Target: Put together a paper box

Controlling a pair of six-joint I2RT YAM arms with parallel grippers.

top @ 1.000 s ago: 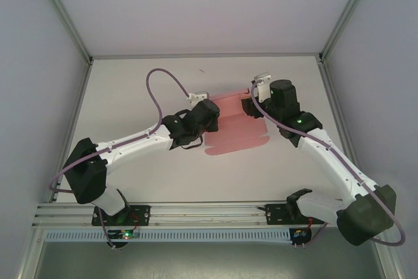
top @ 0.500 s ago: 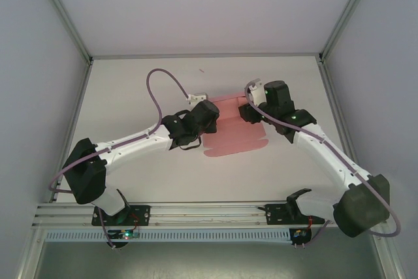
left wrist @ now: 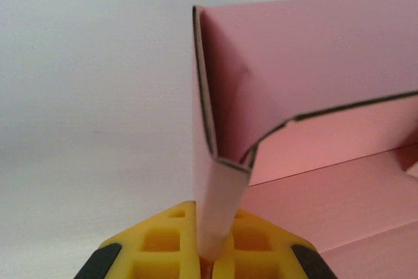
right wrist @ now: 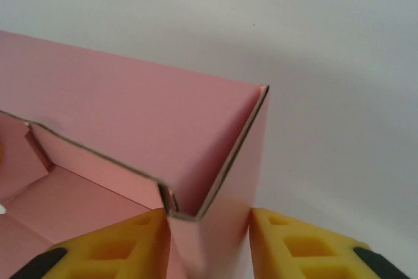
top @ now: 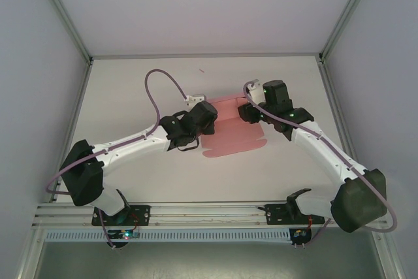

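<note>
From the overhead view I see the paper box (top: 235,136) held up above mid-worktop, toward 12 o'clock from the arm bases. Its far wall and two far corners stand up, and the near panels extend toward 6 o'clock above the worktop (top: 130,96). My left end effector (left wrist: 212,243) is at the box's 10 o'clock corner, pressed together on the thin upright side flap. In its wrist view the card rises straight out from between the yellow pads. My right end effector (right wrist: 209,240) is at the 2 o'clock corner, with a pad on each side of the folded corner. Both pads look to be against the card, but I cannot tell whether it is really clamped or only cupping the fold. I judge the step in hand to be squaring these two corners so the side walls lock against the far wall. To do it well, I would first confirm the right pinch, catching both layers of the fold. Then I would move both wrists together and level, pushing gently inward along the creases rather than pulling apart. This card is thin, so uneven force would likely buckle a wall or pop a tucked flap out.
</note>
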